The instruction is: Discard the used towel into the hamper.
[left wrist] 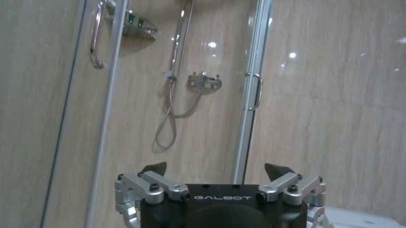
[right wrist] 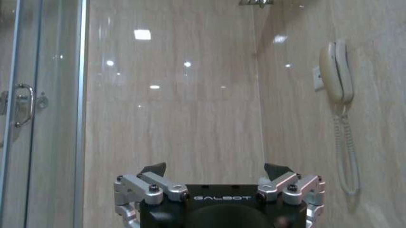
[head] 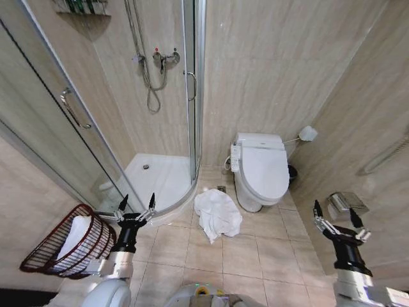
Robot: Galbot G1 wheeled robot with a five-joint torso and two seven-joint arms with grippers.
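Observation:
A crumpled white towel [head: 218, 214] lies on the tiled floor between the shower's curved sill and the toilet base. The hamper [head: 45, 252], a dark reddish-brown open-weave basket, leans at the lower left and holds something white. My left gripper [head: 137, 204] is raised and open, just right of the hamper and left of the towel, with nothing between its fingers. On the far right my right gripper [head: 334, 213] is held up open and empty as well. From the wrist views, the left gripper [left wrist: 217, 168] faces the shower wall and the right gripper [right wrist: 216, 168] faces a tiled wall.
A glass shower enclosure [head: 160, 128] with a white tray fills the left and centre. A white toilet [head: 261, 169] stands behind the towel. A wall phone [right wrist: 336, 71] and a toilet-paper holder [head: 346, 204] are on the right wall. Open tiles lie in front of the towel.

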